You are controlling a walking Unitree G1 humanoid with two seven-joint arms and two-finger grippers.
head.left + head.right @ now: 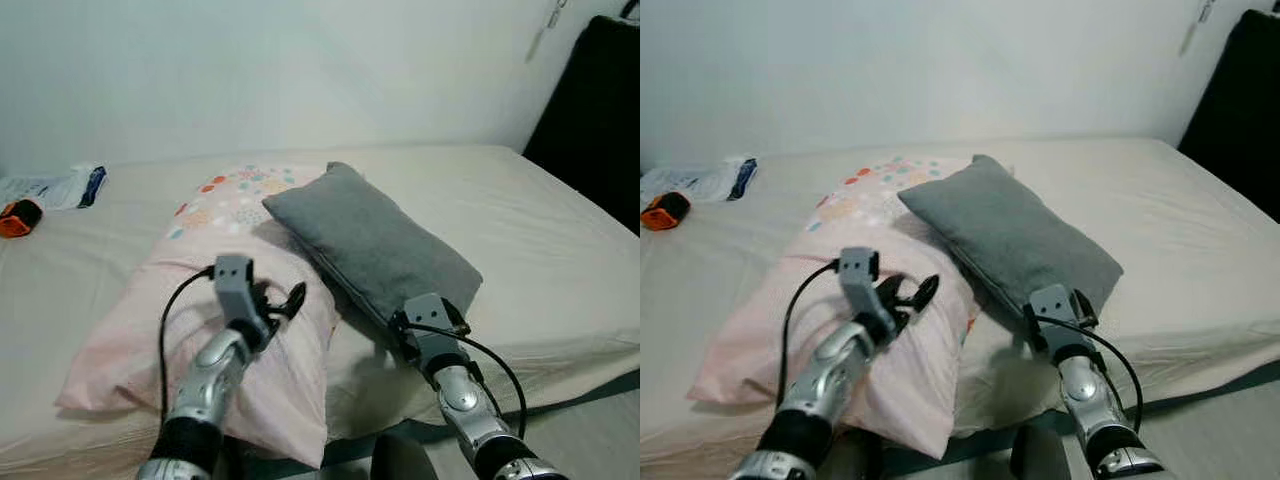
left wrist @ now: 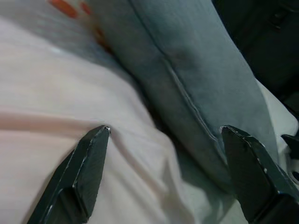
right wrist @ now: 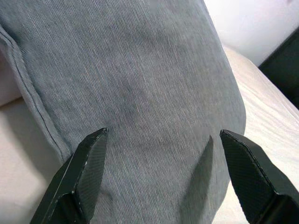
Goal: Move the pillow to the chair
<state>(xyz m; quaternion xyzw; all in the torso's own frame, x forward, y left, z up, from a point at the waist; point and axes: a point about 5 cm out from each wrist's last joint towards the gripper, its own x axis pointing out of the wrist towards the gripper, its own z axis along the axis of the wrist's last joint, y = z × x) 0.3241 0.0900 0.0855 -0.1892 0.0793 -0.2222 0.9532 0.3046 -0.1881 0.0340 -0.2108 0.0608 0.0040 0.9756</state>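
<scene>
while both spread, right gripper [image 3: 161, 175] over grey pillow [image 1: 375, 245], left gripper [image 2: 166, 175] perhaps touching pink pillow [image 1: 200, 340]

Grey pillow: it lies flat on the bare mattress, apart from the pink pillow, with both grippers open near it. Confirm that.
Not quite. The grey pillow is not apart from the pink pillow: the left eye view shows it leaning on that pillow's edge. The rest holds: the left gripper and the right gripper are both open near it.
</scene>
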